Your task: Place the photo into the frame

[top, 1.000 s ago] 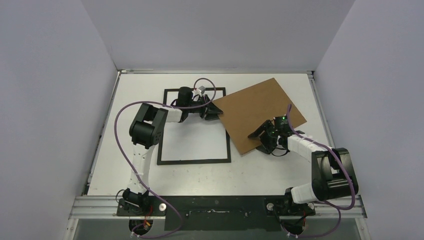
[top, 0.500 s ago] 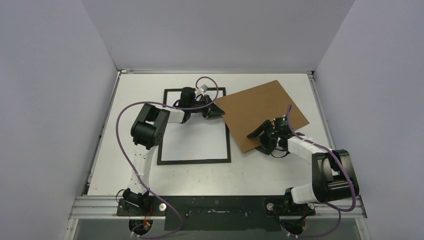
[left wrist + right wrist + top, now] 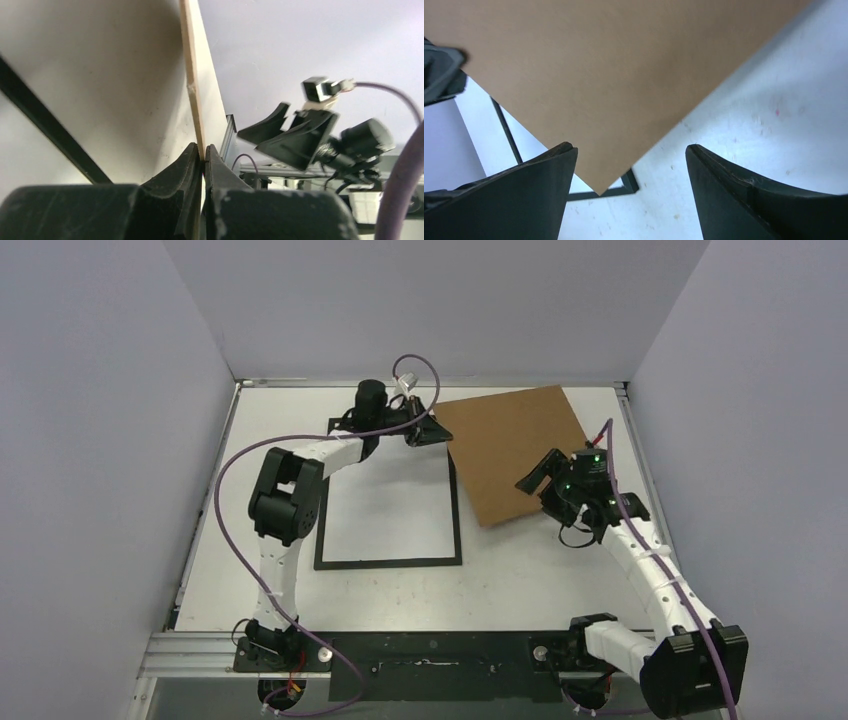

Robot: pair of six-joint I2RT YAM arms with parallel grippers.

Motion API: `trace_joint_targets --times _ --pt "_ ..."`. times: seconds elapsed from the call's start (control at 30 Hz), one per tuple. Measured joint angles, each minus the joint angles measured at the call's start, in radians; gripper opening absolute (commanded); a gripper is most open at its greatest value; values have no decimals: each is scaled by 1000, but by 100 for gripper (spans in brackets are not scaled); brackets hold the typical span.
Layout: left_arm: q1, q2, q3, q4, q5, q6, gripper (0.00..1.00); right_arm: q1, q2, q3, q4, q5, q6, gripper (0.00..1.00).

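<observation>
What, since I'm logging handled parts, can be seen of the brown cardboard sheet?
The brown cardboard sheet is a flat, thin rectangle with a paler edge, set skewed over the table's far right. The left end effector is shut on its left corner, which overlaps the black frame's far right corner. The right end effector stands open beside its near edge, not gripping it.

From the left wrist, the brown board (image 3: 192, 75) shows only as 1 thin edge running up from the left gripper (image 3: 201, 151) and off the top. In the top view, the board beside that gripper hides the far right corner of the frame (image 3: 388, 562). Between the 2 fingers of the right gripper (image 3: 629, 150), only 1 frame corner shows.
</observation>
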Motion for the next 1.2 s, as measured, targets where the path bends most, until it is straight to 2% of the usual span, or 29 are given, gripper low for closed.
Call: trace_joint_targets --times 0.1,0.3,0.47,0.67,0.8,0.9,1.07,1.2 --pt "-1 -48 67 -112 11 108 0 0 -11 133 -23 49 -85 82" --pt "-8 -162 238 -549 -3 495 0 -1 82 391 12 46 -353 85" --pt "-11 -212 387 -898 -27 840 0 -1 204 605 60 -82 -662 86" --pt "-17 -217 527 -1184 -62 1159 0 1 246 679 46 -263 -1038 88" --pt "-28 -220 596 -1307 -106 1311 0 1 301 802 -82 -315 -1244 87" --pt "-35 -246 594 -1358 -146 1405 0 1 365 926 -182 -330 -1366 87" --pt "-40 -291 575 -1403 -187 1505 0 1 406 998 -315 -370 -1494 85" --pt "-41 -327 552 -1408 -199 1545 0 1 487 1117 -467 -409 -1593 84"
